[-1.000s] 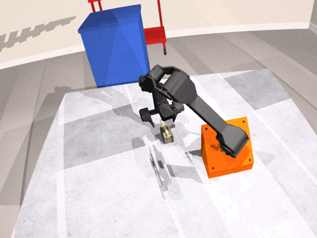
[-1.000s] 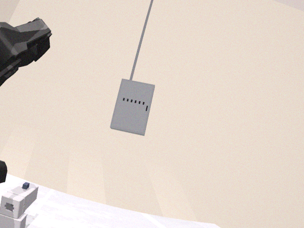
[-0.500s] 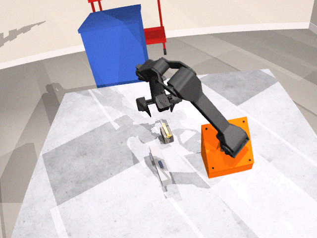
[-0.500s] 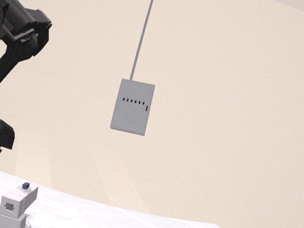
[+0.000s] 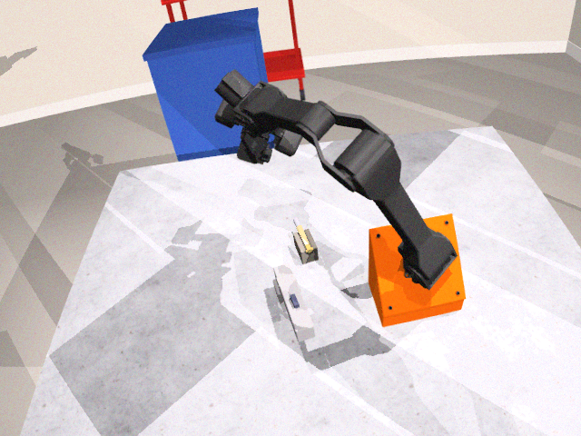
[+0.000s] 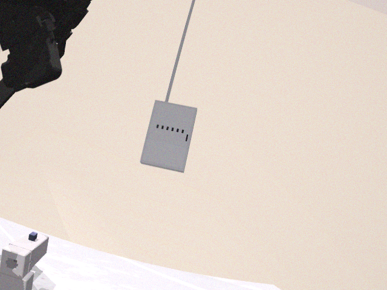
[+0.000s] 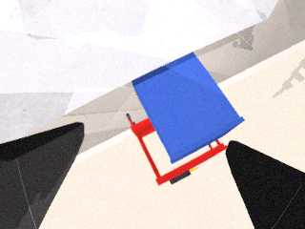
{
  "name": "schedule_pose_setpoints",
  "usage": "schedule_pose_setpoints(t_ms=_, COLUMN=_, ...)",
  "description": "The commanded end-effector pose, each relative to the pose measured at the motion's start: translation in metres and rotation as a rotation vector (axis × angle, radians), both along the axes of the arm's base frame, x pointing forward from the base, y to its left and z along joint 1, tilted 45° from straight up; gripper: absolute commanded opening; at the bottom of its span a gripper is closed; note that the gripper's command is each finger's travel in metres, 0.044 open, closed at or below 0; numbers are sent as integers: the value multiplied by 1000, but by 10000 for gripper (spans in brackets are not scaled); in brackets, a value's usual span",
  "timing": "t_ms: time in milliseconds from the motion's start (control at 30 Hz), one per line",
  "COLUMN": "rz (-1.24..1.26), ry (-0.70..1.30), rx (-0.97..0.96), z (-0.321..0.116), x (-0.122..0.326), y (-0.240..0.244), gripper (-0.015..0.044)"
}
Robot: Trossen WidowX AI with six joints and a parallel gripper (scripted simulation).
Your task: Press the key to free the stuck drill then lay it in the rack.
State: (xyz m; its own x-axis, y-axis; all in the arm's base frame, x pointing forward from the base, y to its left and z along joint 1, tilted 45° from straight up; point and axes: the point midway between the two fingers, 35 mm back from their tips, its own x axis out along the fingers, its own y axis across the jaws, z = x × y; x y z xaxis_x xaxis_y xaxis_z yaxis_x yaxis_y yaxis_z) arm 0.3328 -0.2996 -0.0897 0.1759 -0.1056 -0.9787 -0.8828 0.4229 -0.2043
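Note:
The yellow drill point(image 5: 303, 237) with its pale tip lies lengthwise in the grey-brown rack point(image 5: 307, 258), the tip sticking out past the rack's back end. The pale block point(image 5: 305, 320) point(image 6: 39, 250) stands on the table in front of the rack. The small dark blue key point(image 5: 294, 301) point(image 6: 32, 236) stands a little proud of its top. A dark hole shows in the block's end face in the exterior view. My gripper point(image 5: 271, 143) point(image 7: 158, 139) is open and empty, raised high near the table's back edge, behind the rack. Neither drill nor rack shows in the wrist view.
The orange base box point(image 5: 394, 282) carries the arm at the right. A blue cabinet point(image 5: 206, 103) point(image 7: 186, 110) and a red cart point(image 5: 283, 64) point(image 7: 149, 155) stand beyond the table's back edge. A grey panel point(image 6: 169, 146) is on the wall.

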Motion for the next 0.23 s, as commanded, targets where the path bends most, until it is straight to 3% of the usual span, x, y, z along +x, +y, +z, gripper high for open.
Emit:
schedule_pose_setpoints(t_ms=0, rz=-272, ry=-138, rx=-174, z=46, x=16, y=-39, gripper=440)
schedule_pose_setpoints(t_ms=200, rz=-672, ry=-444, rx=-370, z=131, x=30, y=-88, gripper=440)
